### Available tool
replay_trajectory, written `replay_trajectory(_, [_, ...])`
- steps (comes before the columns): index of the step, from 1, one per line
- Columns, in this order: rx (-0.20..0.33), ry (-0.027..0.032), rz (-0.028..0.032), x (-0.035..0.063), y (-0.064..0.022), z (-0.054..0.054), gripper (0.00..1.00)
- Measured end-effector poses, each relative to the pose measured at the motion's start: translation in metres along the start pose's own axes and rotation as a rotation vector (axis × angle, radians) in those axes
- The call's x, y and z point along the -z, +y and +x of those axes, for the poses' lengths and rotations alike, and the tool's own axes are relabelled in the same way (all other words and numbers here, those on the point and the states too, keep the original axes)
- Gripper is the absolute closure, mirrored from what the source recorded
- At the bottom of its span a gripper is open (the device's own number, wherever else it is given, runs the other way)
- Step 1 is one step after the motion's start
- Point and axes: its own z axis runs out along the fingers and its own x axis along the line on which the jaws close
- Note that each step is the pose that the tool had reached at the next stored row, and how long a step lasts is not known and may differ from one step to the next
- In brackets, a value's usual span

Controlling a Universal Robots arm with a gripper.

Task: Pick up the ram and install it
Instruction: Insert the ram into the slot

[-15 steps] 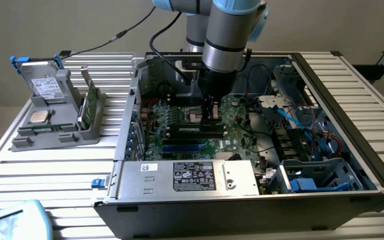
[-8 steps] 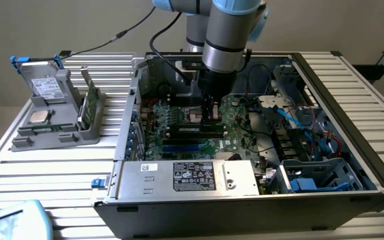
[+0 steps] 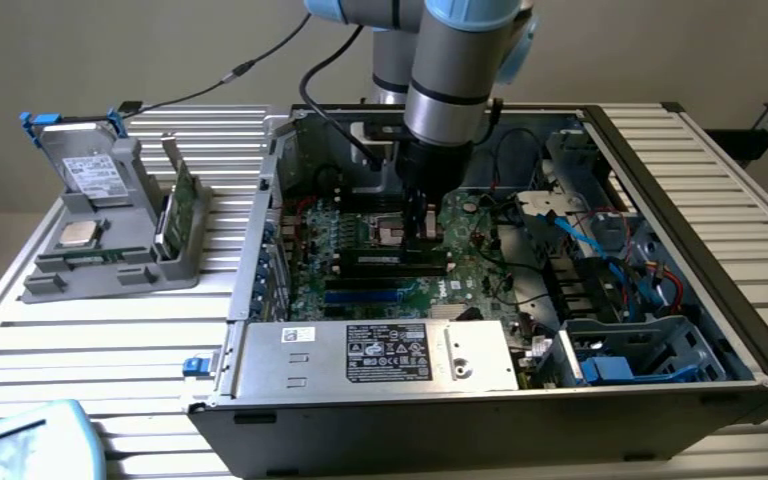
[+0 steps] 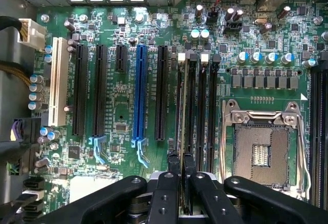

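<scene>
Slatted bench (image 3: 91,340) carries open computer case (image 3: 491,430); arm (image 3: 444,80) reaches straight down onto motherboard (image 4: 123,106). Ram (image 3: 381,262) directly under gripper (image 4: 181,163), pinched edge-on between nearly closed fingers, long axis parallel to black memory slots (image 4: 211,111) beside empty CPU socket (image 4: 261,149); whether seated, cannot tell

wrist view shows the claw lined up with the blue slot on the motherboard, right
No: the wrist view shows the claw lined up with the black memory slots beside the cpu socket on the motherboard; the blue slot lies apart.
</scene>
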Motion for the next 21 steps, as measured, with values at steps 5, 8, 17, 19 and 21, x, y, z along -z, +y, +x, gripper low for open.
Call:
replay_trajectory(5, [0.001,0.0006,0.0002,-0.0006,0.0,0.0,0.86])
replay_trajectory(8, [0.003,0.0005,0.0005,-0.0009,-0.0001,-0.0001,0.86])
replay_trajectory(17, [0.015,0.0018,0.0013,-0.0014,-0.0002,-0.0001,0.86])
replay_trajectory(19, [0.017,0.0022,0.0014,-0.0014,-0.0002,-0.0001,0.86])
replay_trajectory(21, [0.018,0.0023,0.0016,-0.0016,-0.0002,-0.0001,0.86])
